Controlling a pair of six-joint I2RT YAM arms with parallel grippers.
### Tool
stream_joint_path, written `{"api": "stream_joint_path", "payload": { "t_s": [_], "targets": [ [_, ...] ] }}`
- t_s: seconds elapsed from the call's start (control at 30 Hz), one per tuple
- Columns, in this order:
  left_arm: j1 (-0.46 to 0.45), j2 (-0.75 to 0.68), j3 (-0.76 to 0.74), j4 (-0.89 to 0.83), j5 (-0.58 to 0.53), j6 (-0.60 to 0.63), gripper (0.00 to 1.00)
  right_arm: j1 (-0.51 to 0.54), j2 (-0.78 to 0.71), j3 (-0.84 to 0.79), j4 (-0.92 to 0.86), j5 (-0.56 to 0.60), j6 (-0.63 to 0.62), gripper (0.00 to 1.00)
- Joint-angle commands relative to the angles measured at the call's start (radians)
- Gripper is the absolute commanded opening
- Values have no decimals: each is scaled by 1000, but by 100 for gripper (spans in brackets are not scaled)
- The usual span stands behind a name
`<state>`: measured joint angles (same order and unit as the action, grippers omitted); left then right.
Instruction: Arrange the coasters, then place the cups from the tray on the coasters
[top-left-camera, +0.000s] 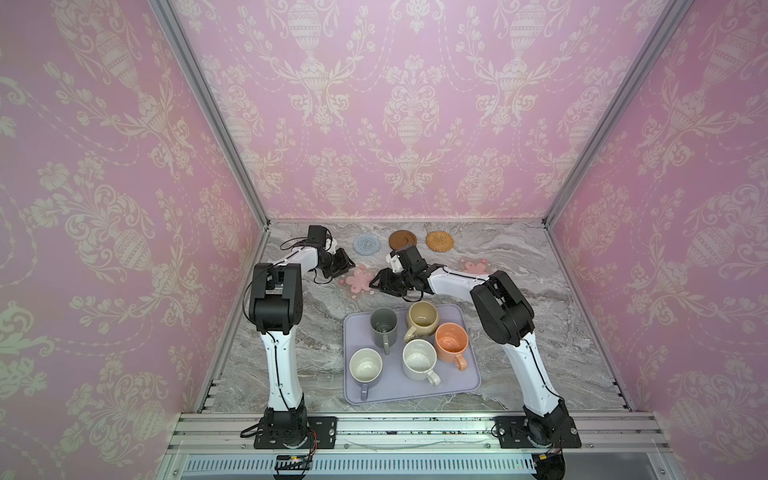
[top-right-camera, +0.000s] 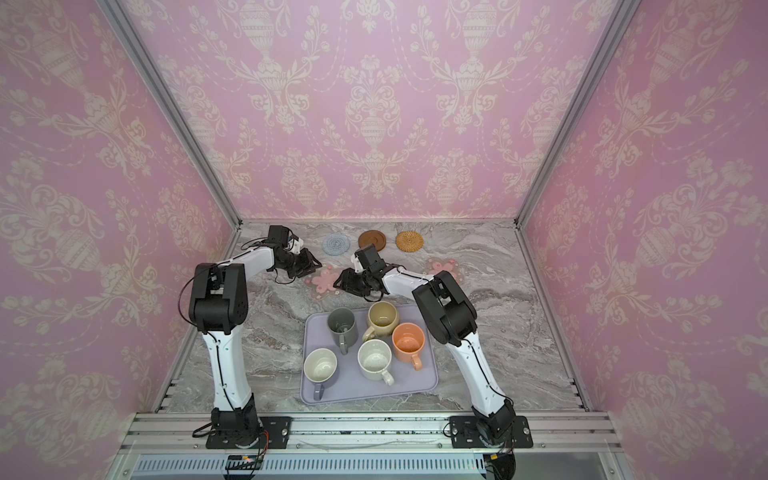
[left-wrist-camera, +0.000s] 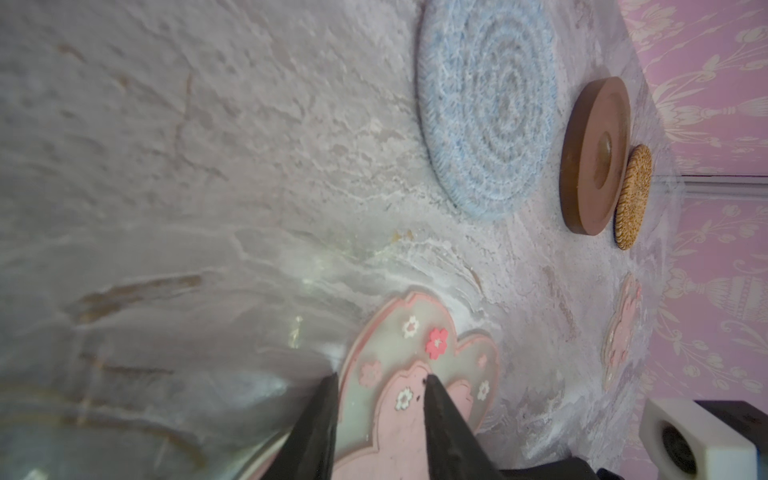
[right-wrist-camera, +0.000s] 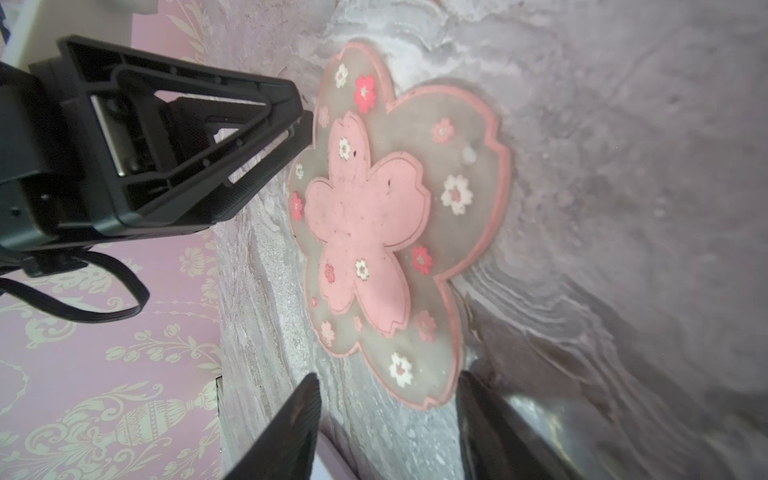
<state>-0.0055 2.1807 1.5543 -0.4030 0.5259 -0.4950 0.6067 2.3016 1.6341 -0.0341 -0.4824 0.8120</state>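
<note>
Found flower coaster (top-left-camera: 358, 279) lying flat just beyond tray (top-left-camera: 415, 395), off its far-left corner. Saw left gripper (left-wrist-camera: 380, 376) narrowly parted astride that coaster's edge, grip not confirmed. Saw right gripper (right-wrist-camera: 388, 376) half wide, empty, at opposite edge. Noted blue coaster (top-left-camera: 367, 243), brown coaster (top-left-camera: 402, 240) and rattan coaster (top-left-camera: 439, 241) in a row farther beyond tray, second flower coaster (top-left-camera: 473, 266) beyond its far-right corner. Judged arranging unfinished. Counted all five cups (top-left-camera: 419, 359) on tray, none placed.

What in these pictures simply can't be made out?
Far flower coaster: the right arm covers its near edge in both top views.
Left gripper: left wrist view shows tips astride the near flower coaster's edge; pinched or not, unclear.
Dark grey cup: inside too small and dark in top views.
</note>
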Motion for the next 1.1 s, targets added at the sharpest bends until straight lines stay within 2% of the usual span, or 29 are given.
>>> {"api": "stream_joint_path", "payload": {
  "t_s": [0.0,0.2,0.4,0.57,0.7,1.07],
  "targets": [
    [10,-66,-36,-148,-106,18,38,-18,-60,-26,-86,43,-61,54],
    [41,-203,-153,-136,-135,16,39,-37,-94,-40,-101,57,-87,54],
    [43,-272,-250,-150,-153,5,40,-44,-93,-13,-114,53,-114,54],
    [41,-304,-344,-116,-90,-46,40,-51,-63,67,-159,43,-164,54],
    [37,-330,-403,-92,-80,-63,40,-52,-22,148,-191,29,-198,55],
    [15,-294,-411,-26,-65,-115,39,-51,69,224,-202,0,-178,55]
  ]
}}
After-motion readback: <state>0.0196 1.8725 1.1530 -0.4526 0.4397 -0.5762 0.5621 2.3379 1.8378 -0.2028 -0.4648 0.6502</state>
